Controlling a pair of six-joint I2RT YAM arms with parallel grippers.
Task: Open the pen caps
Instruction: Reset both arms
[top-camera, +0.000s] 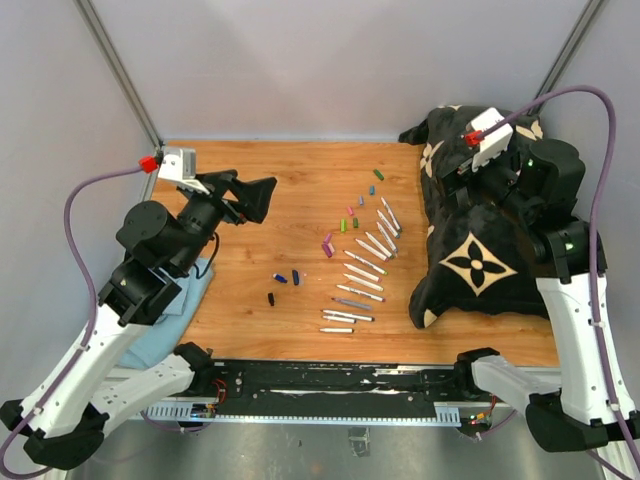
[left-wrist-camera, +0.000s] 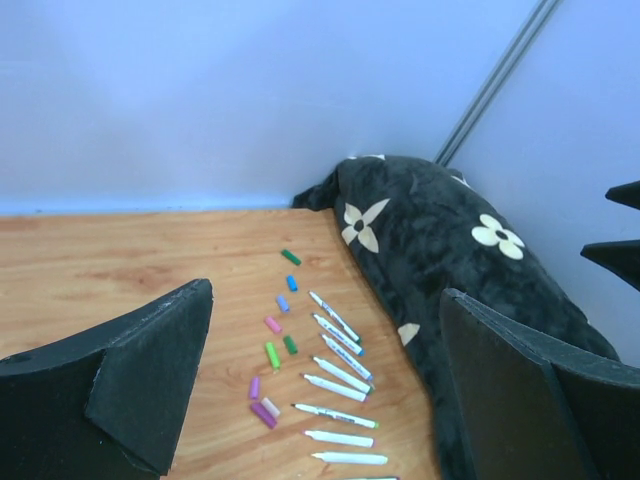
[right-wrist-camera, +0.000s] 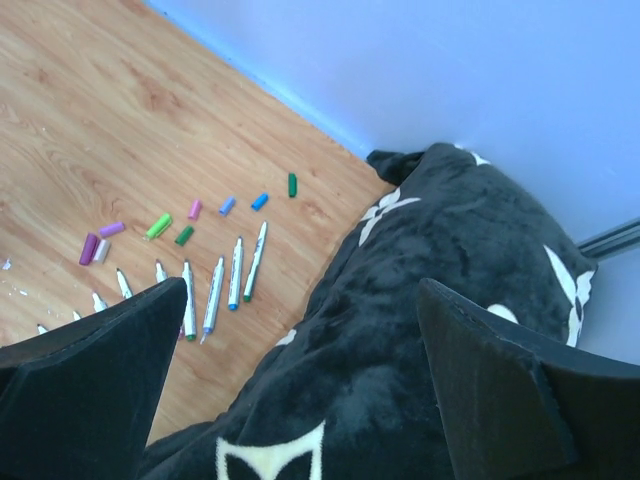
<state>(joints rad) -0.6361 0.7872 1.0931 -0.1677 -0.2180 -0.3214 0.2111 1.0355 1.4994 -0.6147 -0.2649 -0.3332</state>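
A wooden counter (top-camera: 250, 280) is enclosed by pale walls (top-camera: 300, 60). Coloured pen caps (top-camera: 343, 225) are scattered mid-counter beside a row of pens (top-camera: 365, 270). The left claw (top-camera: 250, 198) and right claw (right-wrist-camera: 300, 290) are spread wide, empty.

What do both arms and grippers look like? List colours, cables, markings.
Left arm and right arm: white lower links, black joints. A purple cable runs to each white wrist camera, red-plugged. Left gripper and right gripper: broad matte-black wedge fingers.
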